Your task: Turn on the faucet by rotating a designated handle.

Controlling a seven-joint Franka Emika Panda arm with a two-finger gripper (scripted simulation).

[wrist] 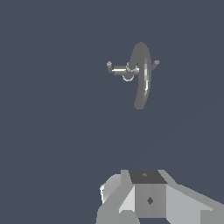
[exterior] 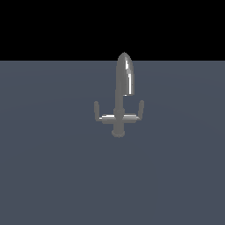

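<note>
Exterior view shows the faucet [exterior: 119,99] standing upright near the middle of a flat blue-grey worktop [exterior: 48,176] — a glossy grey arched spout [exterior: 125,74] over a round base, with a horizontal crossbar [exterior: 118,117] carrying two short upright pegs, one at each end. Which peg is the handle cannot be told from these pictures (the two look alike). No arm appears in this view. From the wrist view, the faucet [wrist: 139,74] lies well apart from the arm's grey body [wrist: 148,199], seen from above with its spout curving toward the camera — the gripper's fingers are out of sight, so whether it is released or clenched cannot be told.
</note>
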